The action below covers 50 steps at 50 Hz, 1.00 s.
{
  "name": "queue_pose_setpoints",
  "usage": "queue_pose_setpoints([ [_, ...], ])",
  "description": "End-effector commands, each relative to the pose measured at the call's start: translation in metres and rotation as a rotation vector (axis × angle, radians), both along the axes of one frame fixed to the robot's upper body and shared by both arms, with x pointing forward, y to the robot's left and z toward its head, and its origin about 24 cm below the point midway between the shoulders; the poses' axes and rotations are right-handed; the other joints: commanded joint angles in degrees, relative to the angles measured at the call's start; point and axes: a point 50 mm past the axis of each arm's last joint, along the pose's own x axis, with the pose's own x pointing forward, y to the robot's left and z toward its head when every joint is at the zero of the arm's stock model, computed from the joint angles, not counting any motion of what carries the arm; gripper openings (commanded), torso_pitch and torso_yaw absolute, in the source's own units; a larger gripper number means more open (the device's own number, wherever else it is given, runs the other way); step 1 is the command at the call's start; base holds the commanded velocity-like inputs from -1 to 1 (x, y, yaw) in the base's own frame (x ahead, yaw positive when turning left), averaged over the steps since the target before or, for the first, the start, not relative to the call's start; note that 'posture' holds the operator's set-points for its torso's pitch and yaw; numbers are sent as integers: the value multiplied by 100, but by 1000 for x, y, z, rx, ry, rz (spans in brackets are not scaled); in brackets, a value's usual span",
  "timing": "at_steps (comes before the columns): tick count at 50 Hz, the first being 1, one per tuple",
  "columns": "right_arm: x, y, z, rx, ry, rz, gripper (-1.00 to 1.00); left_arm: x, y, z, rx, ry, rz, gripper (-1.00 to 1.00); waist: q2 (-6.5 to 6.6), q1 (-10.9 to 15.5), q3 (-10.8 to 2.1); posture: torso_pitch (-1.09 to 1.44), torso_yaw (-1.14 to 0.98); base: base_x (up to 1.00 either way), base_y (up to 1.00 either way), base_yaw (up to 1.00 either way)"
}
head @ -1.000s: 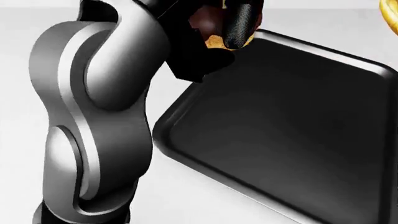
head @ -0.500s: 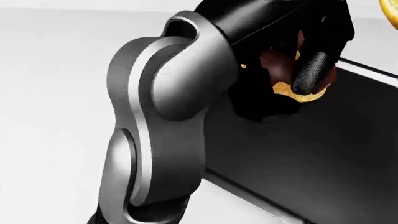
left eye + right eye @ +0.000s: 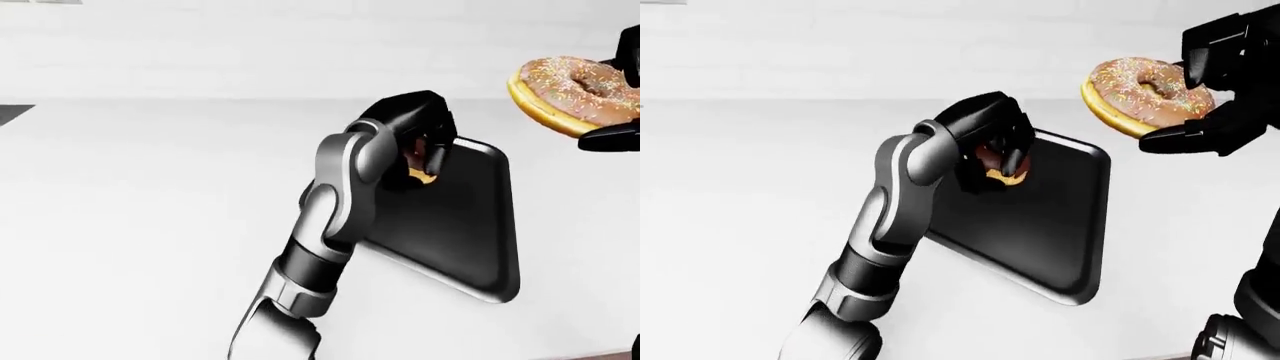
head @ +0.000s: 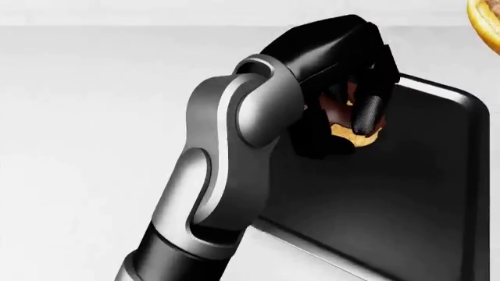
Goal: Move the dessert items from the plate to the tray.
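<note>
A black tray (image 3: 1040, 232) lies on the white counter. My left hand (image 3: 998, 154) is shut on a small chocolate-topped pastry (image 4: 349, 122) and holds it over the tray's upper left corner. My right hand (image 3: 1220, 82) is shut on a large sprinkled doughnut (image 3: 1145, 94) and holds it in the air above and to the right of the tray. The doughnut also shows in the left-eye view (image 3: 572, 91). The plate is not in view.
The white counter (image 3: 150, 210) spreads to the left of the tray. A white wall (image 3: 250, 45) runs along the top of the eye views. My left arm (image 4: 227, 170) crosses the tray's left edge.
In the head view my left arm and the pastry have drawn away and sit smaller and lower. More of the tray's right edge shows now.
</note>
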Motion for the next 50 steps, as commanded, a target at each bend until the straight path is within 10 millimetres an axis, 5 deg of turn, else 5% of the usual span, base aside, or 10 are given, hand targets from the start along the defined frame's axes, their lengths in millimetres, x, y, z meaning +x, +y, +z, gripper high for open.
queue_pose_setpoints([
  [1,-9,-1,15,-33,-77,-19,-98,-8,-1,-7,-32,-5,-24,-51,-146,-1,3,0,0,0,0,0],
  [5,-9,-1,16,-32,-77,-19,-98,-7,0,-9,-21,-4,-24,-6,-121,-4,-17,0,0,0,0,0],
  [8,-9,-1,15,-32,-76,-19,-98,-7,3,-9,-14,-5,-16,48,-105,-7,-21,0,0,0,0,0],
  [13,-9,0,17,-31,-78,-18,-98,-9,9,-6,6,-6,-13,73,-79,-23,-8,0,0,0,0,0],
  [23,-1,4,8,-45,-47,-12,-98,-23,43,36,-85,-71,77,100,-43,-34,53,0,0,0,0,0],
  [35,24,23,-8,-138,79,27,-98,-31,97,104,-180,-136,205,100,-159,-44,242,0,0,0,0,0],
  [43,46,31,-11,-148,68,15,-99,-41,124,135,-187,-154,265,100,-106,-52,241,0,0,0,0,0],
  [50,70,46,-15,-152,34,12,-99,-39,149,137,-158,-155,314,100,-4,-91,245,0,0,0,0,0],
])
